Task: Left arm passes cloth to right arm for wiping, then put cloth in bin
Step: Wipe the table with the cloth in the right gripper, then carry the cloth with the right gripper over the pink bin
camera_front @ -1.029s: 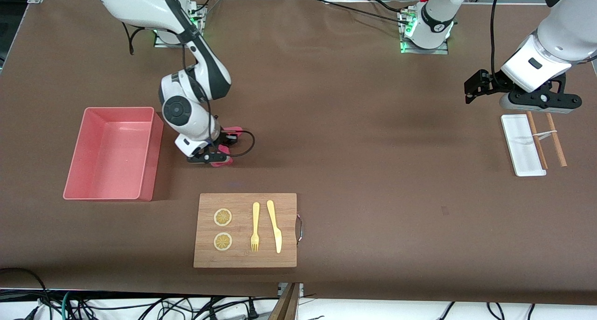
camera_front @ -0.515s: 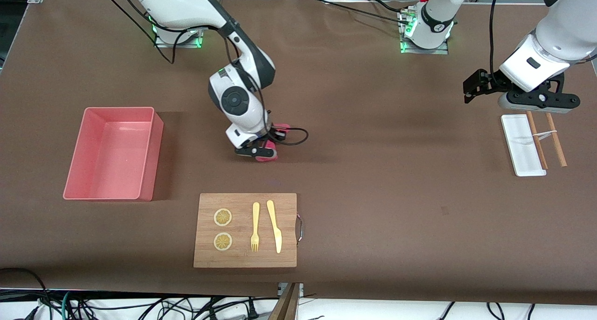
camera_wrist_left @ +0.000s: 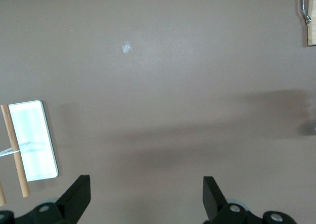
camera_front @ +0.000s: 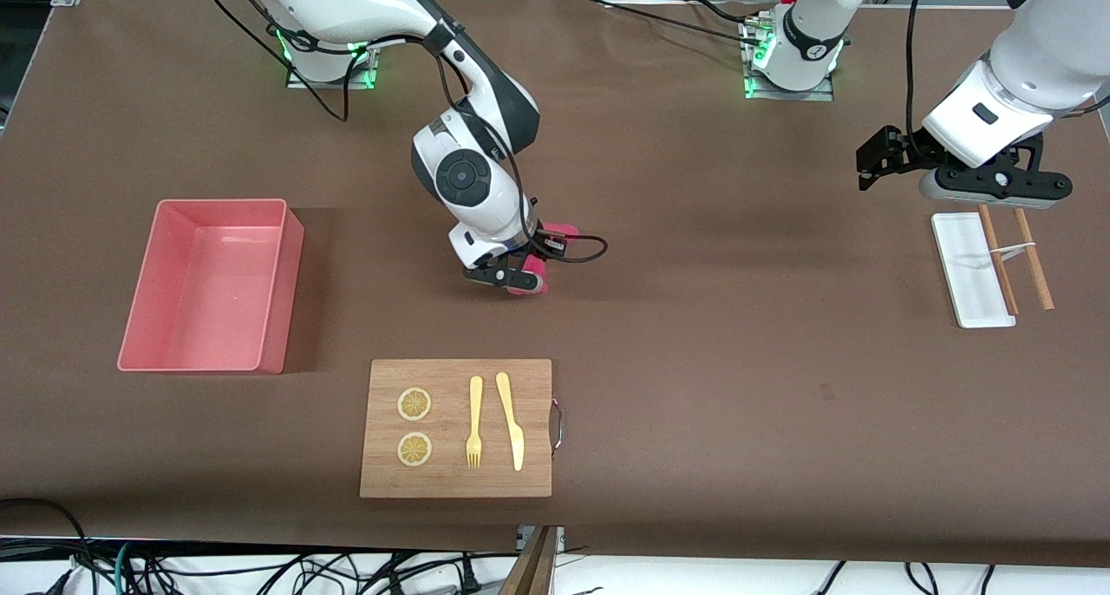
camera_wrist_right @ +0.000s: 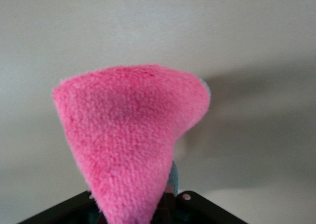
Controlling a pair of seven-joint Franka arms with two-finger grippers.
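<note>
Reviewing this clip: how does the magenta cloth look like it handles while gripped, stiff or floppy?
Probably floppy: the cloth folds into a rounded flap out of the right end effector. Its fuzzy pile likely grips rather than slips. It looks light, held by one pinched edge.

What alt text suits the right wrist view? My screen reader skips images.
A fuzzy magenta cloth, pinched in the shut right gripper, fills the middle of the view above the plain brown table.

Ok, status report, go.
Right pincer shut on cloth, low over table between bin and tray. Left pincer open, waiting above white tray. Nothing blocking.
</note>
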